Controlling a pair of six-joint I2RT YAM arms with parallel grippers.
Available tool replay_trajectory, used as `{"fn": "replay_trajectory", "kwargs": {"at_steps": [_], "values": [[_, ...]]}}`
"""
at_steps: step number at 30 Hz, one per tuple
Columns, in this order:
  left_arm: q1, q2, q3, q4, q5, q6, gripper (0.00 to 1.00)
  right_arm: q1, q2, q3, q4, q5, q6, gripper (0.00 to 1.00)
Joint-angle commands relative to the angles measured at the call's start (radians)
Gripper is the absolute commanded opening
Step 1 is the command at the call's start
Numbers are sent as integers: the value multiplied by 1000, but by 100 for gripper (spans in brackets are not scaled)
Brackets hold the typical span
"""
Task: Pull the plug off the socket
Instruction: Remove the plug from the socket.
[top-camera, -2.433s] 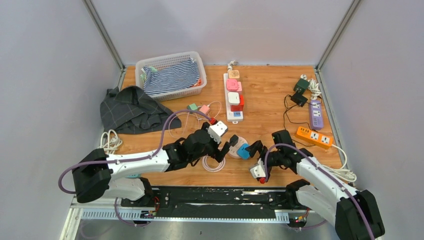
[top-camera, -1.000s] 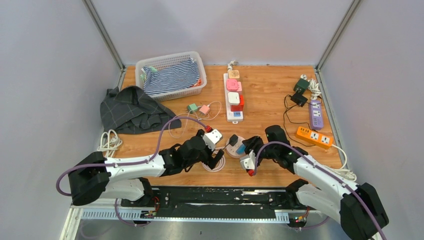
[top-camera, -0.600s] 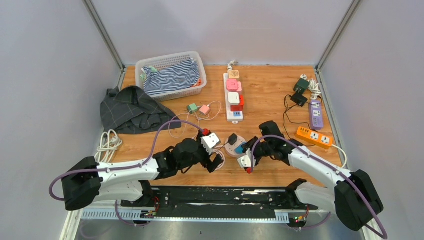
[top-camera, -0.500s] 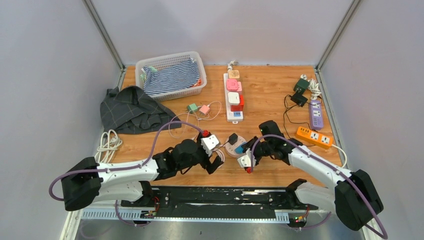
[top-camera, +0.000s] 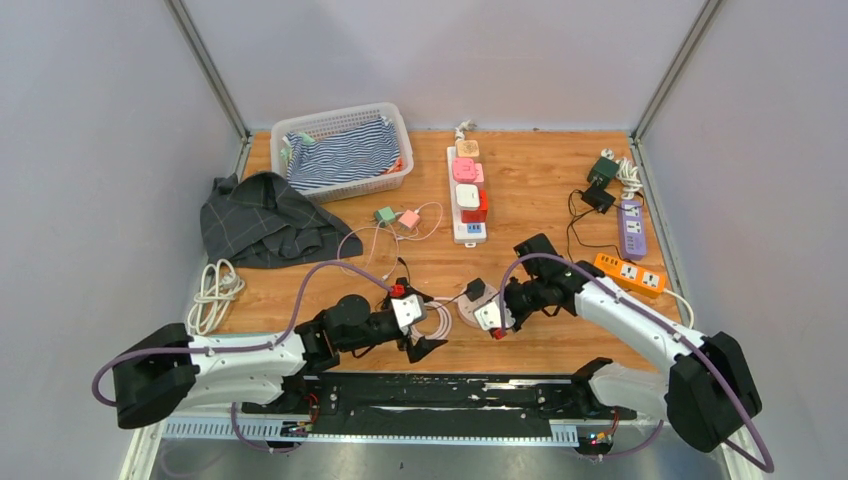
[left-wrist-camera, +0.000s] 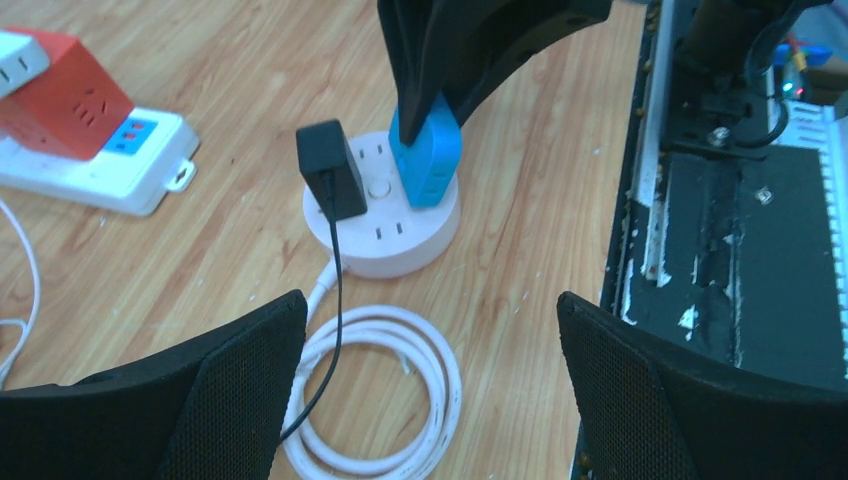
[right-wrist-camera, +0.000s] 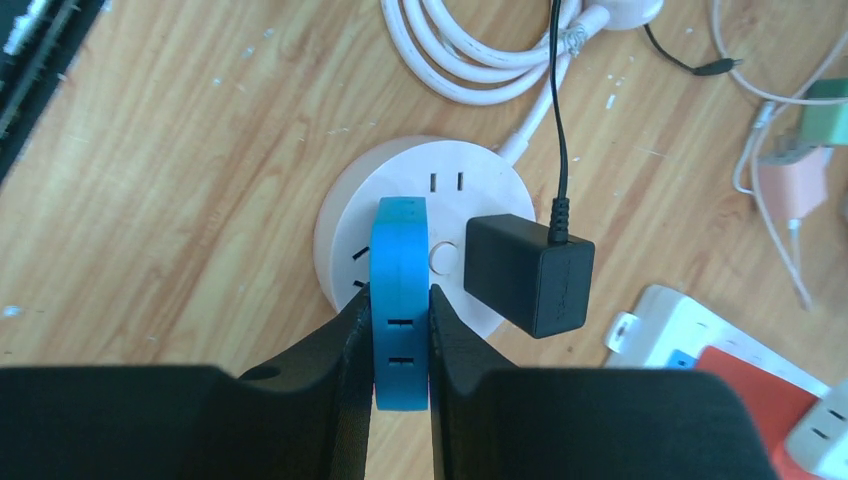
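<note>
The wooden desk carries it all. The left claw gapes wide and empty, facing the round white socket near the middle of the desk's near edge. The right claw is pinched onto the blue plug, which stands in that socket beside a black adapter.
</note>
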Motion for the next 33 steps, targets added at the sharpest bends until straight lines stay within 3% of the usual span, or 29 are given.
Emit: {"fn": "replay_trajectory", "kwargs": {"at_steps": [1,8,16,20,23,33], "values": [[-23,40,-7,169,17,10,96,17,41,55,-173,-68,73,6],[-23,188,18,305,-115,-121,95,20,65,42,-152,-44,127,6],[-24,373,88,344,-219,-33,93,27,141,113,-229,-41,176,0],[-20,454,79,501,-257,-49,91,28,192,153,-277,-38,190,0],[-3,497,90,524,-265,-97,79,28,177,148,-277,-25,209,0],[4,651,114,599,-248,-109,70,13,181,94,-246,35,196,0]]}}
